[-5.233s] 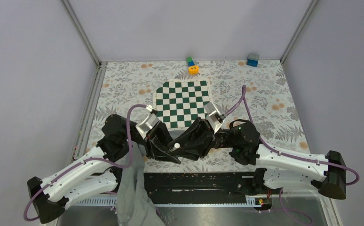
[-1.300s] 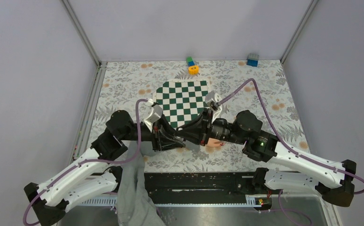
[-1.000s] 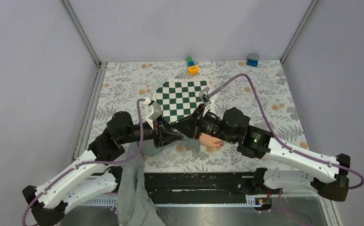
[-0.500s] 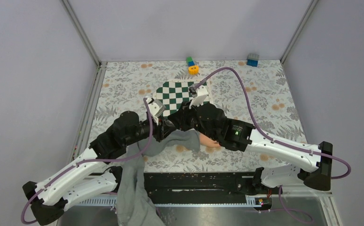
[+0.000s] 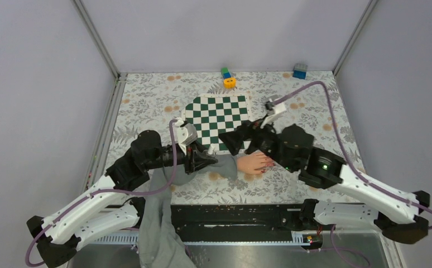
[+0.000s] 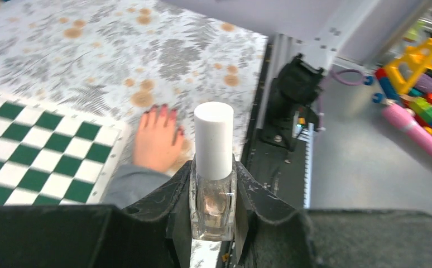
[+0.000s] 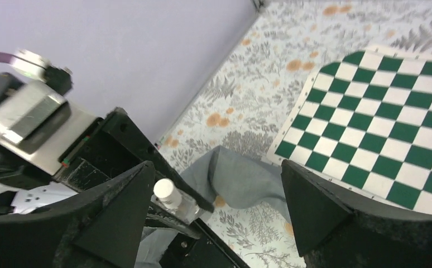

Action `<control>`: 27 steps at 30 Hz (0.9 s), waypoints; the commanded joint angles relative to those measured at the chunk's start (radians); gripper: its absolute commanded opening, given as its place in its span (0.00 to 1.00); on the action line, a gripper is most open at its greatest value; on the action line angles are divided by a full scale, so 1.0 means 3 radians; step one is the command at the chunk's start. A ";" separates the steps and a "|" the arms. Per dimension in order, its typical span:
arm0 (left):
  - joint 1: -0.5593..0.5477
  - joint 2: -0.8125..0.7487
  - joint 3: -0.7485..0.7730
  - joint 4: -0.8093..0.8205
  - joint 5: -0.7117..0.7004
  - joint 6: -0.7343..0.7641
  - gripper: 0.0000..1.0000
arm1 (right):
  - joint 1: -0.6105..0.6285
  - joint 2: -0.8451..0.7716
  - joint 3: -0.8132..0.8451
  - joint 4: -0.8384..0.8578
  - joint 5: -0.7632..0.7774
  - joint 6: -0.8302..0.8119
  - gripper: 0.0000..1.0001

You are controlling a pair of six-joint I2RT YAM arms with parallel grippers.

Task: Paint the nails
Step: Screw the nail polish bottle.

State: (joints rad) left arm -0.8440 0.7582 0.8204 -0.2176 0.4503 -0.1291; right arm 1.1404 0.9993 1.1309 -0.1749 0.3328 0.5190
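Floral tabletop (image 5: 325, 100): my left pincer (image 6: 212, 187) is clamped on a white-capped bottle (image 6: 214, 139), right pincer (image 7: 216, 190) apart. I think the nails (image 6: 161, 109) are dark red; blurry.

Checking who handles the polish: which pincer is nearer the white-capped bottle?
Left. The left pincer is clamped around the bottle; the right pincer stands open just beside it.

This is looking like a robotics lab test cell: plain grey walls (image 5: 35, 84) on metal framing (image 5: 94, 36) are enclosing a floral-covered surface (image 5: 325, 111) carrying bolted arms (image 5: 91, 202).
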 commanded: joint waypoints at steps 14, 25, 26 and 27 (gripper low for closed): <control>-0.0038 0.0284 0.0083 0.1050 0.2362 -0.0587 0.00 | -0.0094 -0.0700 -0.0216 0.0522 -0.2985 -0.1133 0.81; -0.0074 0.0304 0.0083 0.1054 0.2381 -0.0597 0.00 | -0.0089 -0.0255 -0.0413 0.1367 -0.3388 -0.0725 0.77; -0.0074 0.0296 0.0083 0.1054 0.2372 -0.0595 0.00 | -0.0089 -0.0232 -0.0423 0.1373 -0.3396 -0.0716 0.76; -0.0075 0.0291 0.0080 0.1053 0.2369 -0.0593 0.00 | -0.0089 -0.0217 -0.0437 0.1382 -0.3406 -0.0702 0.74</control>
State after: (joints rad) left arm -0.8616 0.8532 0.8204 0.0280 1.1313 -0.3050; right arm 1.1133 0.9333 1.0058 0.1337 -0.6300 0.2726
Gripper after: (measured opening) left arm 0.261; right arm 0.762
